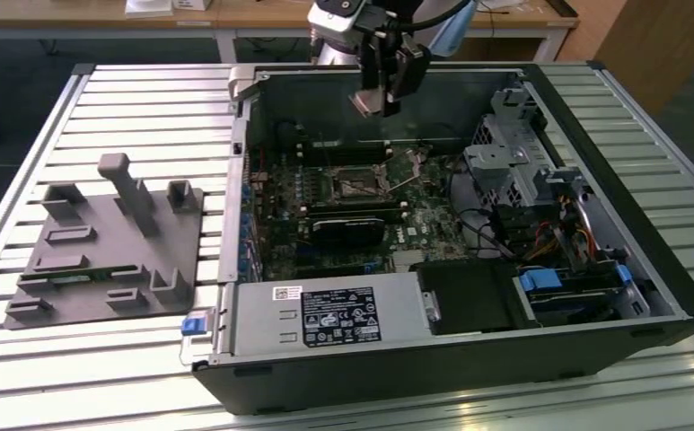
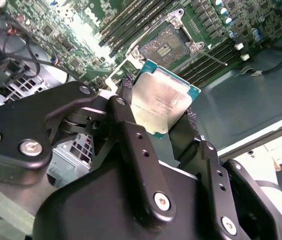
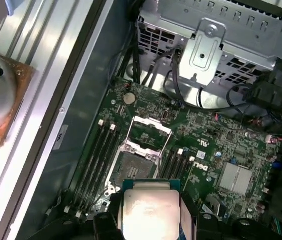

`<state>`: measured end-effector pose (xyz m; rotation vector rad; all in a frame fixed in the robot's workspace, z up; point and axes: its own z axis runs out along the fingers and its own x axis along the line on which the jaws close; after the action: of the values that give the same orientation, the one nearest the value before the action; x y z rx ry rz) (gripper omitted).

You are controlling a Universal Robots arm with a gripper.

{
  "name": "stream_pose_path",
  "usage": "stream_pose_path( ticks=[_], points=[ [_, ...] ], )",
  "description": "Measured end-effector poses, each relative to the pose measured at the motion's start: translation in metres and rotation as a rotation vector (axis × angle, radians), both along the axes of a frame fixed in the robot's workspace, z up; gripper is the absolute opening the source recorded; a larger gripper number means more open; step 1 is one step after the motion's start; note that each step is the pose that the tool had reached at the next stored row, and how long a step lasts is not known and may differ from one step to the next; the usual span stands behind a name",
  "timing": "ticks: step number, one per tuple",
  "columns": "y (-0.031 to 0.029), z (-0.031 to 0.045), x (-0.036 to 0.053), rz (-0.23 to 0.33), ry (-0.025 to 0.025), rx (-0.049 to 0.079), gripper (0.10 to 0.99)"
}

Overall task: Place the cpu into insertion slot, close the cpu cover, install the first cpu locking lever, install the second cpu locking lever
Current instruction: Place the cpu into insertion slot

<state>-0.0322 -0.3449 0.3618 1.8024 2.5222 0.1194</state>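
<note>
Where the exterior view shows the case's (image 1: 562,269) far wall, the gripper (image 1: 377,97) hangs high, short of the insertion slot (image 1: 355,188). In the second wrist view, its fingers (image 2: 135,145) pinch the cpu (image 2: 163,102) by its edges, leaving the underside free for seating. In the first wrist view, the cpu cover (image 3: 151,124) stands open, baring the slot.

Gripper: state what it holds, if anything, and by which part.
The gripper holds the cpu, with its jaws pinching two opposite edges of the chip. The grey metal top is showing, and the chip is clear of the insertion slot.

Print on cpu (image 2: 163,102), power supply label (image 1: 337,316): too small, unreadable.
</note>
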Motion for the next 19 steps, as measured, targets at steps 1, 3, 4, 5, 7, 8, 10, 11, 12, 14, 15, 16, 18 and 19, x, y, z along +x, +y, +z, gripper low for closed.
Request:
stream_pose_path(
  ticks=[1,3,4,5,7,8,10,11,12,14,15,16,18,19],
  points=[
    [0.0000,-0.0009,-0.0001,-0.009,0.0000,-0.002,0.541],
    [0.0000,-0.0025,-0.0002,-0.030,0.0001,-0.004,0.541],
    [0.0001,-0.0033,-0.0003,-0.043,0.0002,-0.005,0.541],
    [0.0001,-0.0041,-0.0003,-0.057,0.0002,-0.005,0.541],
    [0.0000,-0.0058,-0.0003,-0.092,0.0001,-0.005,0.541],
    [0.0000,-0.0066,-0.0003,-0.110,0.0002,-0.005,0.541],
    [0.0000,-0.0081,-0.0003,-0.146,0.0003,-0.004,0.541],
    [0.0000,-0.0089,-0.0003,-0.165,0.0003,-0.004,0.541],
    [0.0000,-0.0097,-0.0003,-0.182,0.0003,-0.004,0.541],
    [0.0000,-0.0116,-0.0003,-0.218,0.0005,-0.005,0.541],
    [0.0001,-0.0126,-0.0004,-0.234,0.0004,-0.004,0.541],
    [0.0002,-0.0136,-0.0004,-0.248,0.0005,-0.004,0.541],
    [0.0008,-0.0152,-0.0004,-0.264,0.0005,-0.004,0.541],
    [0.0010,-0.0158,-0.0003,-0.267,0.0005,-0.004,0.541]
  ],
)
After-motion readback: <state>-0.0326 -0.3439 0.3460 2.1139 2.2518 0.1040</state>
